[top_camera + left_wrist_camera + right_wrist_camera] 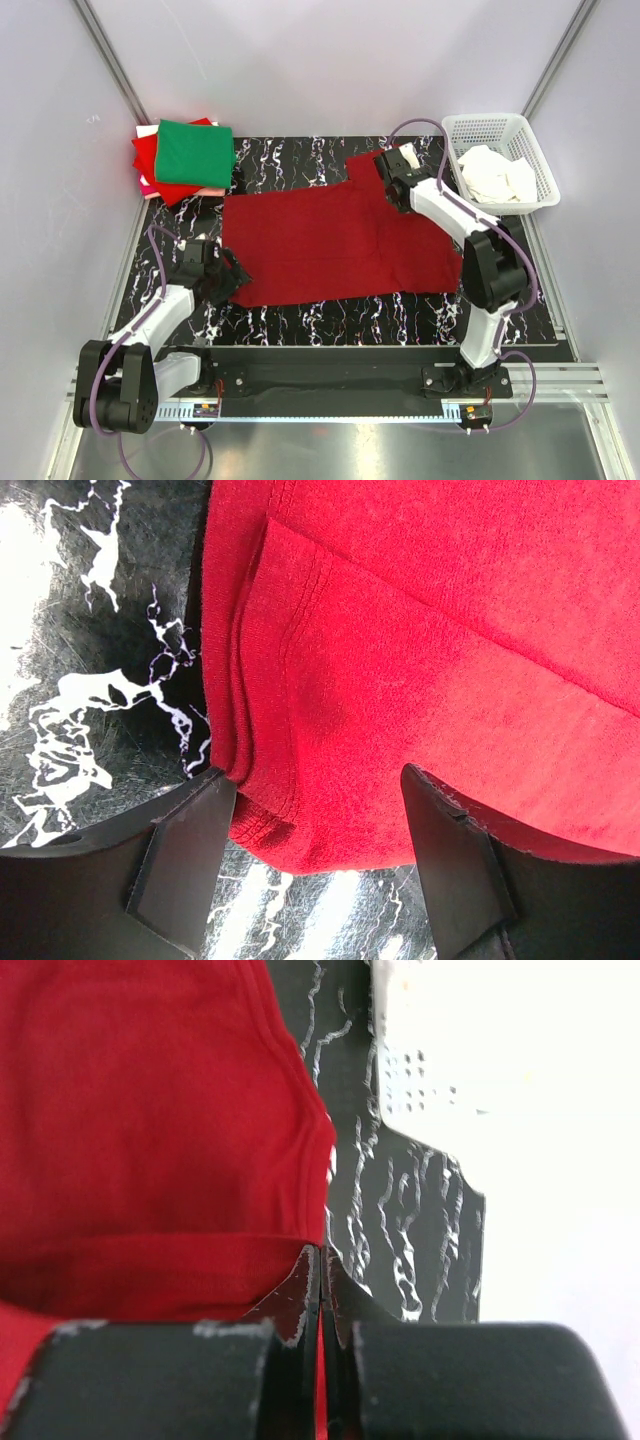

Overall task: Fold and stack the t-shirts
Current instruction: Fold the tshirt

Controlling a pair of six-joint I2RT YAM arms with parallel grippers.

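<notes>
A dark crimson cloth t-shirt [320, 240] lies spread flat across the middle of the black white-veined marbled table surface [300, 165], waiting to be folded. The left gripper [315, 780] stands released at the garment's near-left corner, its jaws wide on either side of the doubled hem without pinching it. The right gripper [318, 1260] is clenched at the far-right sleeve edge, and a sliver of red between its fingers suggests it is grasping the cloth. The imbalance is the risk: if the right arm lifts or drags while the left has no hold, the t-shirt would likely swing or bunch toward one side and the fold would come out crooked. The left jaws could also close on only the top layer of that hem, or scrape the table. Counted: one shirt spread out. At the far left there is one stack with three colours showing, a folded green shirt [195, 150] on top of a folded bright red shirt [150, 160] and a pale pink layer [147, 186] at the bottom. At the far right one white plastic lattice basket [490, 120] holds crumpled white cloths [497, 175], too tangled to count.
</notes>
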